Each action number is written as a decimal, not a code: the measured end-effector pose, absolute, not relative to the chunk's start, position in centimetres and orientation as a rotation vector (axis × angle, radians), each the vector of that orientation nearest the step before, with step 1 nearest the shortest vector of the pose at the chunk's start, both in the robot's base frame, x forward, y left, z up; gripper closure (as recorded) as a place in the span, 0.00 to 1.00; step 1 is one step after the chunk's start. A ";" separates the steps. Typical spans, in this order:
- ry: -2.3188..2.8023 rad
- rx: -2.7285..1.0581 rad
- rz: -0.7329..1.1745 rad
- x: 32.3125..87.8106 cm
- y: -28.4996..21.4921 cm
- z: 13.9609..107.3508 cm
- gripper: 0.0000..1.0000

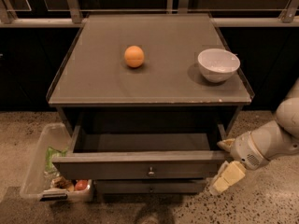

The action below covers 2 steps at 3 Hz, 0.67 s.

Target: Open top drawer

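The top drawer [117, 168] of the grey cabinet is pulled well out. Its flat grey front has a small round metal knob [151, 172] at centre, and its inside looks dark and empty. My gripper [225, 161] is at the right end of the drawer front, on the white arm [271, 141] that comes in from the right. Its fingers stand apart. One pale fingertip [227, 144] is behind the front panel and the other [225, 177] is in front of it.
A narrower grey drawer [177, 187] sits shut below. An orange [134, 56] and a white bowl [218, 64] rest on the cabinet top [154, 85]. A clear plastic bin [35, 169] with food items stands on the floor at the left.
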<state>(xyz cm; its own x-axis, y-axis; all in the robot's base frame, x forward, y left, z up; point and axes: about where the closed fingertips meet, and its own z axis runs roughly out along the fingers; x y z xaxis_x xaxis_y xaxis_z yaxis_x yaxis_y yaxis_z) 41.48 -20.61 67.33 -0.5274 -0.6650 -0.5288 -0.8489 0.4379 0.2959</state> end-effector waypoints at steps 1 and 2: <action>2.401 -1.254 0.723 38.3 -21.1 69.0 0.00; 2.378 -1.262 0.557 36.8 -22.0 72.4 0.00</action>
<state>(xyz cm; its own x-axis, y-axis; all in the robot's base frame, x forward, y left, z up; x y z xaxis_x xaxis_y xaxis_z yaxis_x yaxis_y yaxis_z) 36.84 -21.99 72.38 -0.5186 -0.6865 -0.5097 -0.8415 0.5156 0.1617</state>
